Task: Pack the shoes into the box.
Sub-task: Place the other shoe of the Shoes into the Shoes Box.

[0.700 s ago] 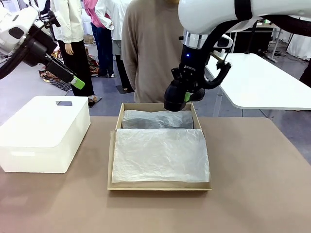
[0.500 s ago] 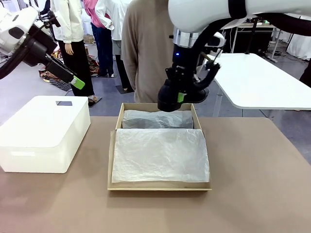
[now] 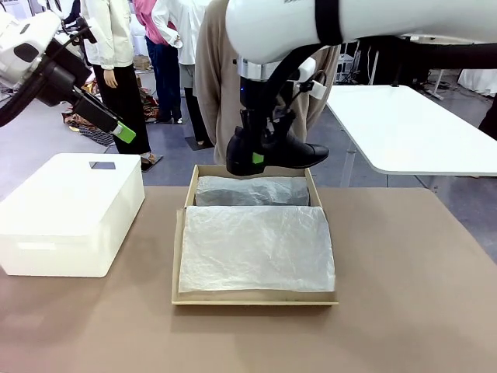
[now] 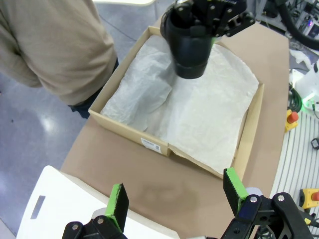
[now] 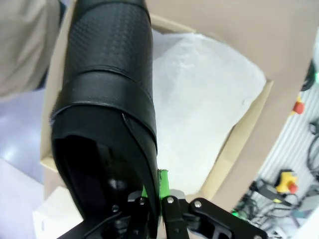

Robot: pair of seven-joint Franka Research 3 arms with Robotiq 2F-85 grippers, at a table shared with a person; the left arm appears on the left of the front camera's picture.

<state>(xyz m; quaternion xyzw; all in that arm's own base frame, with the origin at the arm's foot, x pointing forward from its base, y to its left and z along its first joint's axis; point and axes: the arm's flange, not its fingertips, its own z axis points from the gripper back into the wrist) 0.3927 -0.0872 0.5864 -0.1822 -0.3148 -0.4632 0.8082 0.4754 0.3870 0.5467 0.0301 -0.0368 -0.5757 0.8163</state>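
Observation:
One glossy black shoe [image 3: 289,154] hangs above the far end of the box, toe pointing right, with my right gripper [image 3: 252,161] shut on its heel rim. In the right wrist view the shoe [image 5: 109,74] stretches away from the gripper [image 5: 155,196], whose fingers pinch its collar. The brown cardboard box [image 3: 256,298] lies mid-table, lined with white tissue paper [image 3: 256,249]; a paper-covered bulge [image 3: 250,191] fills its far end. My left gripper [image 3: 123,132] hovers open high at the left. From there the left wrist view looks down on the box [image 4: 130,133] and the shoe [image 4: 192,50], between its green pads [image 4: 118,200].
A white rounded plastic box [image 3: 70,214] stands on the table's left side. A person in a beige sweater [image 3: 225,93] stands at the far edge behind the cardboard box. A white table [image 3: 419,132] is at the back right. Bare brown tabletop [image 3: 404,280] lies right of the box.
My right arm has swung left with the shoe, which has turned side-on with its toe to the right. The left arm has stayed still.

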